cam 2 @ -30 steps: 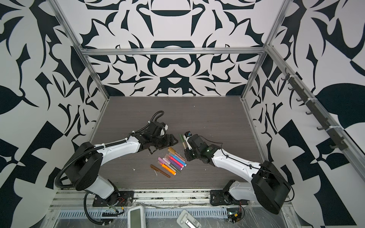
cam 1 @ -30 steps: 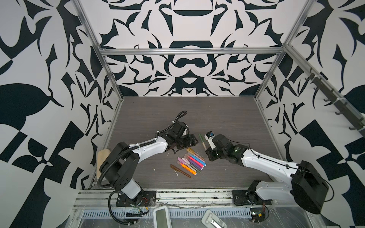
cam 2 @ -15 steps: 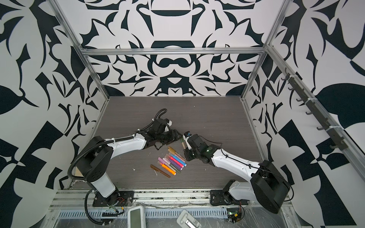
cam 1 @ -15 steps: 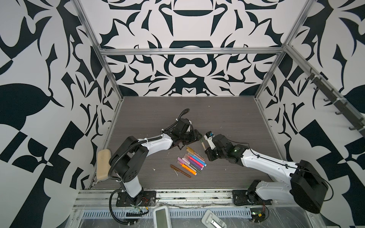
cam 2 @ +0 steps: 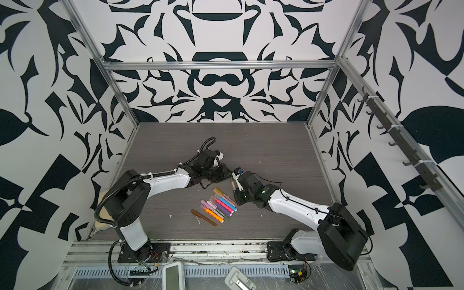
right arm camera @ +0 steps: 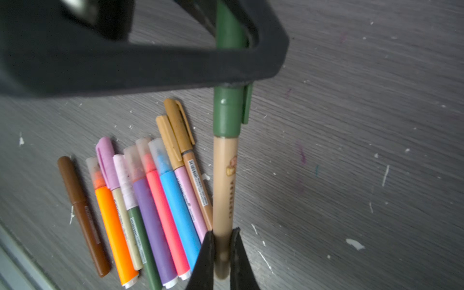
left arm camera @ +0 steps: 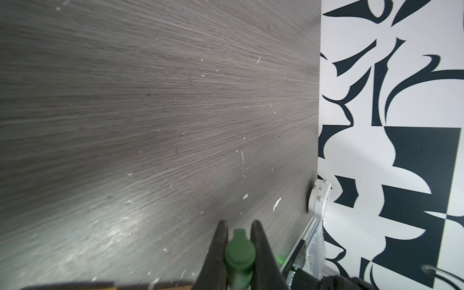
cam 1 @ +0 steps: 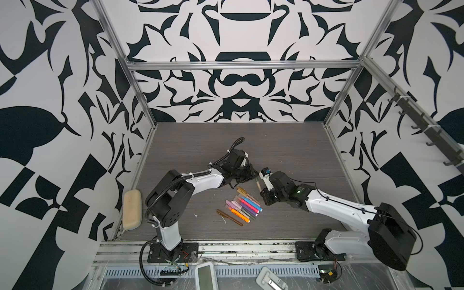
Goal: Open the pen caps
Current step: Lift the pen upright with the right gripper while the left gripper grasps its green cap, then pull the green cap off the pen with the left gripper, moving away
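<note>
A beige pen (right arm camera: 223,180) with a green pen cap (right arm camera: 227,115) is held off the table between both grippers. My right gripper (right arm camera: 223,247) is shut on the tail of its beige body. My left gripper (left arm camera: 239,227) is shut on the green cap (left arm camera: 239,251), and one of its black fingers (right arm camera: 175,67) crosses the right wrist view. In both top views the two grippers meet at mid-table, left gripper (cam 1: 253,173) (cam 2: 226,174) and right gripper (cam 1: 261,192) (cam 2: 235,192), with the pen (cam 1: 257,183) (cam 2: 233,182) between them. The other pens (cam 1: 242,204) (cam 2: 218,206) (right arm camera: 150,200) lie capped in a row just in front.
A brown pen (cam 1: 229,218) (right arm camera: 82,213) lies apart at the near-left end of the row. A beige pad (cam 1: 131,209) rests against the left wall. Patterned walls enclose the dark wood table (cam 1: 288,150) on three sides.
My left gripper has swung right to the pen's end and shut on the green cap. The right gripper has kept its hold on the pen, almost still.
</note>
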Controlling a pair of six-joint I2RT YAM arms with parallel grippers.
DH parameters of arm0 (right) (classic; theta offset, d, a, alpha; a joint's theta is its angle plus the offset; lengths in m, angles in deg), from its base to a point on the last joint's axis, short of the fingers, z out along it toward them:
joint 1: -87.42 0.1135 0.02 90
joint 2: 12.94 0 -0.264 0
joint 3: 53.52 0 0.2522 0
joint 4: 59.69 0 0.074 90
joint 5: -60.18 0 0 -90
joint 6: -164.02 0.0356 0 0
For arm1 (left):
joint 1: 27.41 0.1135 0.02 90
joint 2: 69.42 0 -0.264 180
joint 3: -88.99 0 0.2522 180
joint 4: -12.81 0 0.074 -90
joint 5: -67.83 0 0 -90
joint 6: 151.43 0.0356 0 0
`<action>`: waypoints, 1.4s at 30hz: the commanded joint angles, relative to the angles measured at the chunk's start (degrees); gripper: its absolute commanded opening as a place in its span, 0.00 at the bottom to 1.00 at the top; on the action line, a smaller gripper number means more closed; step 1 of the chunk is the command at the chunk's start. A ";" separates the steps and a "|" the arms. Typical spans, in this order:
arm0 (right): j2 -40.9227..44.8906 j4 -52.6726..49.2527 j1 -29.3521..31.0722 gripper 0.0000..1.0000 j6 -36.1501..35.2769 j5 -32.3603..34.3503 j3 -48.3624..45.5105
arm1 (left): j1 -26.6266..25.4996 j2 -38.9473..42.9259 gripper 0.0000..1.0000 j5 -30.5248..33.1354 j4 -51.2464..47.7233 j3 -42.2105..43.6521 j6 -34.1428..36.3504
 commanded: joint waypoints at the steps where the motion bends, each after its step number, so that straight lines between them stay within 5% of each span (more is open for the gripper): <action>1: 1.06 1.47 0.26 0.19 -0.71 0.36 0.63 | -0.78 -1.04 0.07 -1.58 -0.95 -0.80 1.28; 13: 1.34 1.70 -0.59 0.26 -0.16 0.45 0.16 | -2.74 0.10 0.00 -3.32 1.46 0.32 -0.85; 18: 1.61 1.68 -0.86 0.00 0.16 0.71 -0.10 | -2.67 1.24 0.00 -2.82 0.89 0.98 -0.81; 22: 1.78 1.52 -0.96 0.00 0.37 0.67 -0.19 | -1.14 1.77 0.00 -1.54 -2.06 -0.63 1.10; 28: 1.78 1.59 -0.95 0.00 0.15 0.32 -0.19 | 6.17 -0.26 0.00 0.05 -14.24 -12.56 8.73; 37: 2.04 1.50 -0.97 0.00 -0.16 0.03 -0.28 | 16.11 -12.57 0.00 4.64 -33.22 -41.88 20.49; 42: 2.66 2.03 -1.01 0.00 0.16 0.16 -0.72 | 16.22 -13.61 0.00 6.15 -35.76 -43.53 22.93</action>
